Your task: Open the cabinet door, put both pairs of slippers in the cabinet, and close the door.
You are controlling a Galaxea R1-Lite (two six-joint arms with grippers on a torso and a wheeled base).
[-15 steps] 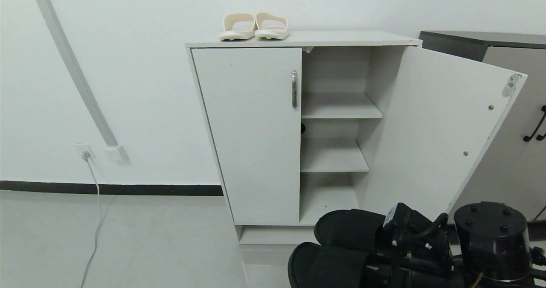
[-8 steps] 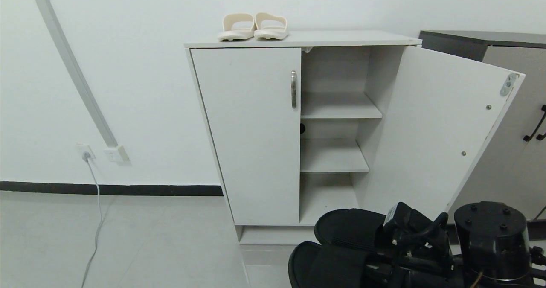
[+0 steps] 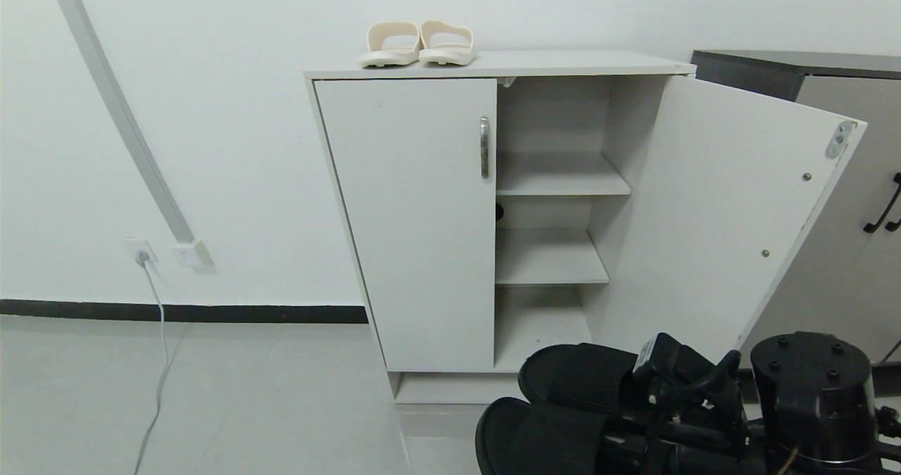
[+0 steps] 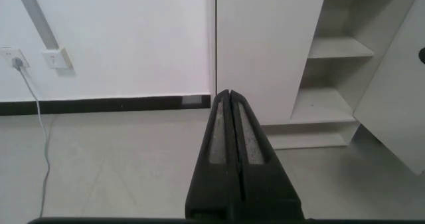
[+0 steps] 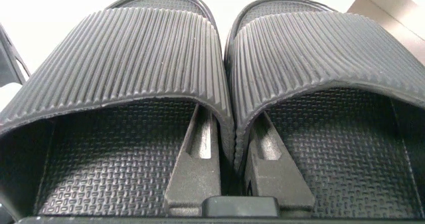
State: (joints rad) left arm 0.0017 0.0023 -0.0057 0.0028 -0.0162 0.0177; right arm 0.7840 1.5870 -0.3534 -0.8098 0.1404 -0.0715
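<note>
Head, left wrist face cabinet (image 3: 405, 222); right wrist seemingly hugs slippers (image 5: 133, 71).

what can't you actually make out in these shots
Head view: the closed white left cabinet door hides that half's shelves.
Head view: a small dark object behind that door's edge, too hidden to identify.
Head view: the black ribbed rubber slippers are partly covered by the right arm and cut off by the bottom edge.

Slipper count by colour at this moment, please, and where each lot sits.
Cream slippers: 2, on top of the cabinet
Black slippers: 2, clamped together in the right hand
Total: 4 slippers
</note>
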